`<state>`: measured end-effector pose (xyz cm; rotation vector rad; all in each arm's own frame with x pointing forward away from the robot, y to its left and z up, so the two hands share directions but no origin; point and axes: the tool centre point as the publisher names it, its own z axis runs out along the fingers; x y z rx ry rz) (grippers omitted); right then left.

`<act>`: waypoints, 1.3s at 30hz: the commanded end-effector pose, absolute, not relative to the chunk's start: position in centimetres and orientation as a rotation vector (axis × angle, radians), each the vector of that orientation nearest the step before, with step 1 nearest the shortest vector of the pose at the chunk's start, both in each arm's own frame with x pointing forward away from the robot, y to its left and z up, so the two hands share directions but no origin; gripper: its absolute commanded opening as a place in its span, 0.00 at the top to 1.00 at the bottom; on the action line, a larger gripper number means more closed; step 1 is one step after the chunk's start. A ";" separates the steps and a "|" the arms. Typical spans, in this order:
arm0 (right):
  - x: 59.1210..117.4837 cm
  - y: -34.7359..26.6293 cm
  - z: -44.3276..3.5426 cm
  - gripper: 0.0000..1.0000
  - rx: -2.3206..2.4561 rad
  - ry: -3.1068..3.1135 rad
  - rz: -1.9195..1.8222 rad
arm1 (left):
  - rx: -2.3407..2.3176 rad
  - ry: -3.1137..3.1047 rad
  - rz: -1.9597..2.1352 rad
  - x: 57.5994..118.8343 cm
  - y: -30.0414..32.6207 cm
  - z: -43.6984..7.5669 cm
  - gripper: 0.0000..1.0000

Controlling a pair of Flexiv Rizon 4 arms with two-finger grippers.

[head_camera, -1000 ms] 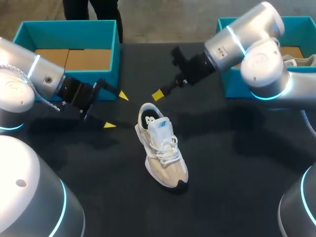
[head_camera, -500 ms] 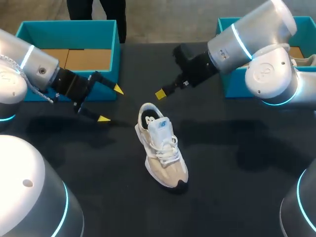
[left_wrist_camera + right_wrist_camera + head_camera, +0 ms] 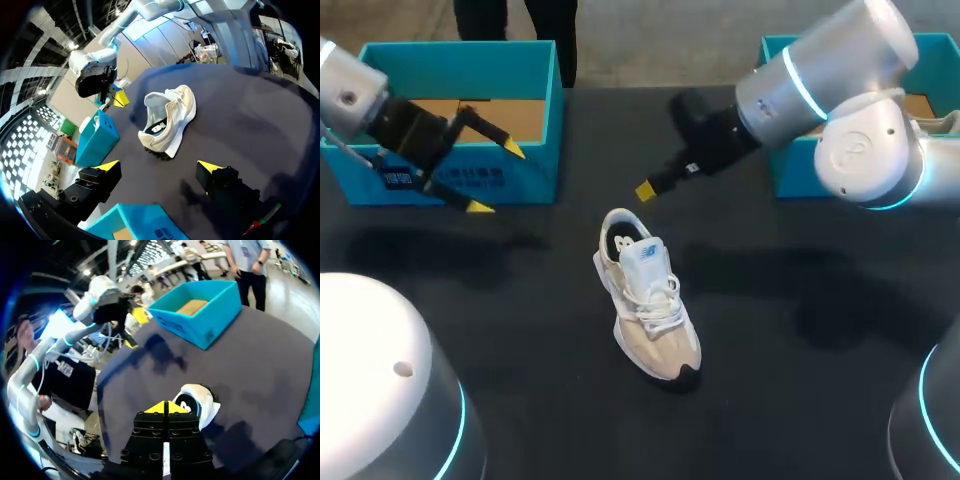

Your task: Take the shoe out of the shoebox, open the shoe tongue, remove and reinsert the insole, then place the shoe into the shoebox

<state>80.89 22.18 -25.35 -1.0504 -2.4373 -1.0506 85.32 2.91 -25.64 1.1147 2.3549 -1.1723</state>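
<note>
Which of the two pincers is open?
The left pincer, by the left blue box: its yellow tips stand wide apart, while the right pincer has its tips pressed together.

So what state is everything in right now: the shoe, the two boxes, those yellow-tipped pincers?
Shoe: upright on its sole on the table, laced, held by nothing.
Left shoebox: open, no lid.
Right shoebox: open, no lid.
Left pincer: open, empty.
Right pincer: shut, empty.
</note>
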 end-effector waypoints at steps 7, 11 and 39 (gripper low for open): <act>80.6 22.0 -23.7 1.00 -1.406 -2.625 -0.717 | 1.147 2.390 -1.179 86.2 6.1 -22.9 0.00; 80.7 23.4 -22.9 1.00 -1.439 -2.681 -0.580 | 1.154 2.399 -1.178 86.8 7.2 -22.2 0.00; 79.6 25.3 -24.6 1.00 -1.463 -2.718 -0.285 | 1.109 2.425 -1.100 87.7 9.9 -20.4 0.00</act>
